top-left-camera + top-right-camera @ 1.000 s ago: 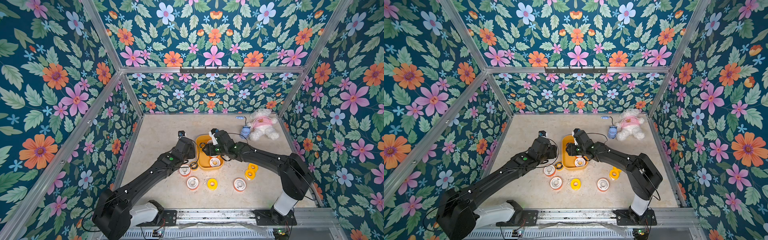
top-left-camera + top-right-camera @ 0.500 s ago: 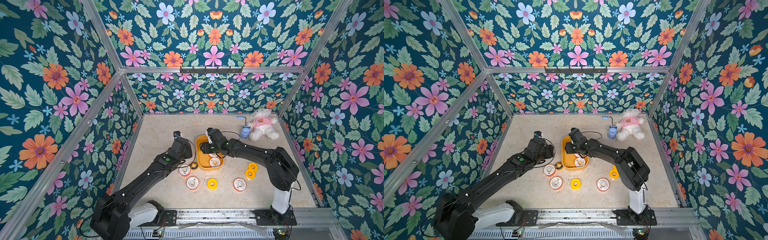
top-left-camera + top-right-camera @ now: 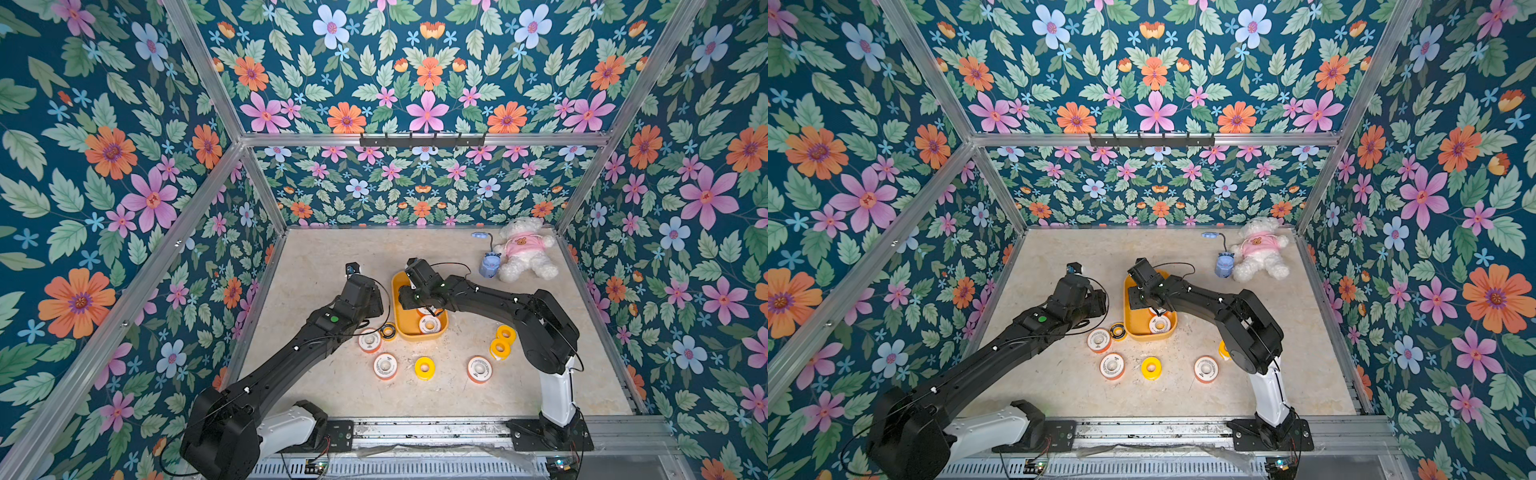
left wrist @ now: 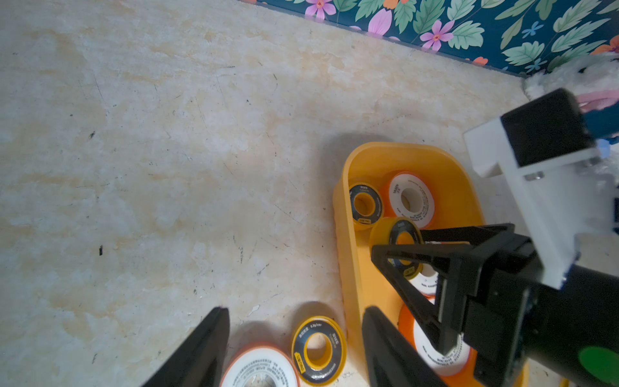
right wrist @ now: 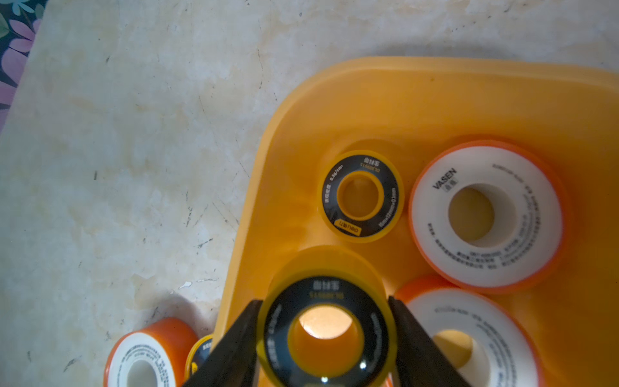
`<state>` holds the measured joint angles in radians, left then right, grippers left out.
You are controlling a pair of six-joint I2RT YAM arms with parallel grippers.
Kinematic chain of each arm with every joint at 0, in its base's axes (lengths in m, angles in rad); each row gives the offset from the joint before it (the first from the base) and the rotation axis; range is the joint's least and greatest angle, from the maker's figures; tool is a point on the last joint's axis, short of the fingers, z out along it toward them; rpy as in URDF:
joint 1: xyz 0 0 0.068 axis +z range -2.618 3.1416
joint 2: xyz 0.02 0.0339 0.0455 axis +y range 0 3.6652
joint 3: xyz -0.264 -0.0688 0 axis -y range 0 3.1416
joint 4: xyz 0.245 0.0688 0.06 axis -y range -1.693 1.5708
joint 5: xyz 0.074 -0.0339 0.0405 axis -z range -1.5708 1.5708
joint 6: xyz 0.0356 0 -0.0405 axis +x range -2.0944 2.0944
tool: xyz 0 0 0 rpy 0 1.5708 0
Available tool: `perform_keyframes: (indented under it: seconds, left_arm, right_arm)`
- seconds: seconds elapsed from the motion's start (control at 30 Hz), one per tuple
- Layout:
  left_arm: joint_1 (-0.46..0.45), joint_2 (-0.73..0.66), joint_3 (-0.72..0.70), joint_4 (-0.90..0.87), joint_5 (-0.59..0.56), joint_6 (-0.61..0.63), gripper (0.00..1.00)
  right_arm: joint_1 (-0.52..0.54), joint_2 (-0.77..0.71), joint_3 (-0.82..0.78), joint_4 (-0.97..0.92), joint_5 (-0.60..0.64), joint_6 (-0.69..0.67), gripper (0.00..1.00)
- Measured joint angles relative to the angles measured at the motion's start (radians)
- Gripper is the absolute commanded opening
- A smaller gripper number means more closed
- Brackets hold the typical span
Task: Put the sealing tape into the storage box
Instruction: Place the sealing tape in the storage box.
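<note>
In a top view the yellow box (image 3: 419, 333) lies lengthwise away from the robot, and loose rolls (image 3: 424, 368) sit on the table in front of it. In the left wrist view the left claw (image 4: 293, 315) is apart and empty. In the right wrist view the right claw (image 5: 325, 335) is clamped on a black-and-yellow roll (image 5: 326, 288) over the box, flat, with its hole facing up. This looks like the placing step; the next move would be to lower the roll into the box and let go.

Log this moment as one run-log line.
right gripper: jaws shut on black-and-yellow roll over storage box | left gripper: jaws open, empty, beside box | other rolls inside and outside box
</note>
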<state>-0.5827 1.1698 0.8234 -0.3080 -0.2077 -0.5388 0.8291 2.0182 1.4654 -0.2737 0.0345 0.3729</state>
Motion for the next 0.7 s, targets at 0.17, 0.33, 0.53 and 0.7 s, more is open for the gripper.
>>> perform_keyframes:
  seconds: [0.17,0.33,0.53,0.7]
  left_arm:
    - [0.001,0.0,-0.002,0.0,0.0,0.0,0.68]
    - [0.002,0.001,-0.002,0.0,0.0,0.0,0.69]
    - [0.005,0.003,-0.005,0.0,0.0,0.0,0.68]
    - [0.005,0.003,-0.005,0.0,0.0,0.0,0.68]
  right_arm:
    - [0.002,0.014,0.013,-0.018,0.018,-0.001,0.52]
    - [0.008,0.032,0.034,-0.03,0.018,-0.006,0.52]
    - [0.015,0.05,0.057,-0.049,0.026,-0.012,0.52]
    - [0.017,0.056,0.063,-0.066,0.044,-0.023,0.54]
